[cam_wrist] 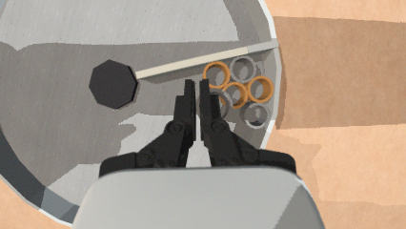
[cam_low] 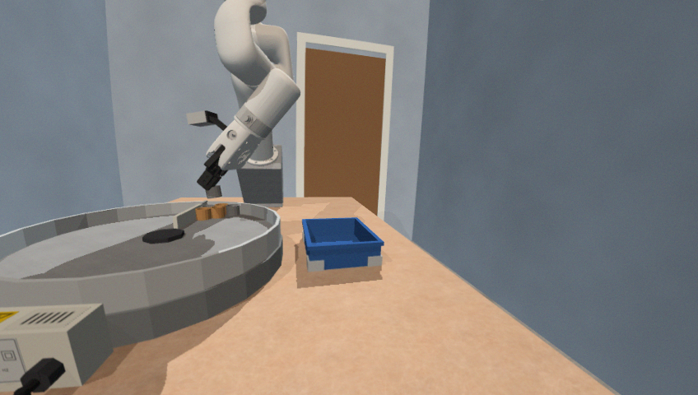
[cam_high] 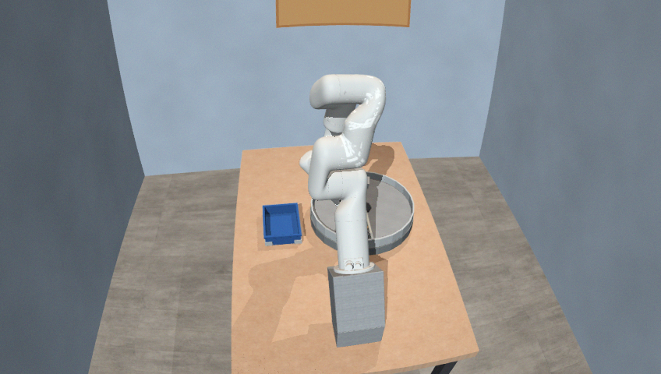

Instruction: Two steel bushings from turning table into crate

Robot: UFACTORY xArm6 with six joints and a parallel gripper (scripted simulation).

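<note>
My gripper [cam_low: 210,186] [cam_wrist: 197,93] is shut on the wall of a grey steel bushing [cam_low: 213,192] [cam_wrist: 224,101] and holds it a little above the turning table [cam_high: 392,232] [cam_low: 146,279] [cam_wrist: 71,29]. Below it, by the table's rim, lie three orange bushings [cam_wrist: 216,73] [cam_wrist: 235,93] [cam_wrist: 260,88] [cam_low: 202,212] and two more steel bushings [cam_wrist: 243,68] [cam_wrist: 255,114]. The blue crate [cam_high: 281,239] [cam_low: 342,257] stands beside the turning table and looks empty. In the top view the arm hides the gripper and the bushings.
A pale divider bar [cam_wrist: 191,62] [cam_low: 188,213] runs from the black hub [cam_wrist: 112,83] [cam_low: 163,235] to the rim next to the bushings. A grey control box [cam_low: 48,337] stands by the turning table. The arm's grey pedestal [cam_high: 357,305] stands on the wooden table.
</note>
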